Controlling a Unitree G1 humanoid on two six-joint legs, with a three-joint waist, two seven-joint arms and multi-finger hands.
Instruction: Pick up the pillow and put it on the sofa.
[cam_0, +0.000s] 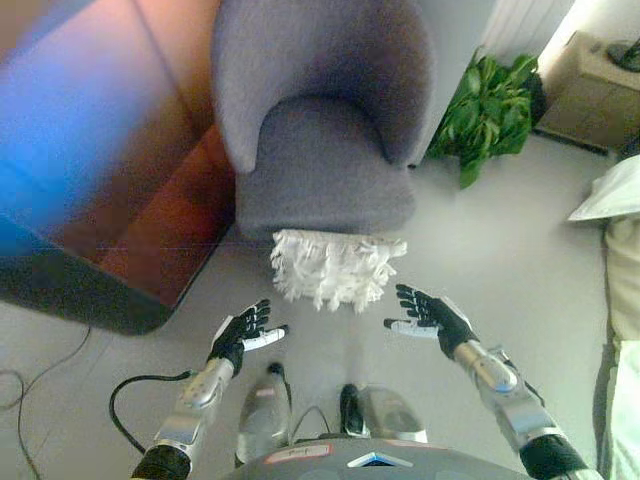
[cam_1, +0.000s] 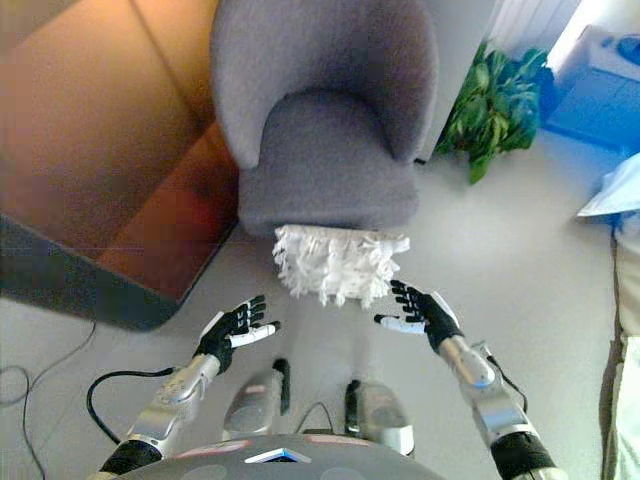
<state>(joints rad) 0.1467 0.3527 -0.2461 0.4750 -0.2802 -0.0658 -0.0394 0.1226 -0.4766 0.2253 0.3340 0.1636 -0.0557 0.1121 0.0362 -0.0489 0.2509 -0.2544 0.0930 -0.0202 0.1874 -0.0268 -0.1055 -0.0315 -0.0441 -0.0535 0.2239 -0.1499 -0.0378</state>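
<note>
A white shaggy pillow lies on the floor against the front of a grey armchair-style sofa; it also shows in the right eye view. My left hand is open, just below and left of the pillow, not touching it. My right hand is open, just right of and below the pillow, a short gap away. Both hands are empty, palms turned toward each other.
A dark low table with a reddish top stands to the left of the sofa. A green potted plant is behind on the right, with a beige box beyond. White bedding shows at the right edge.
</note>
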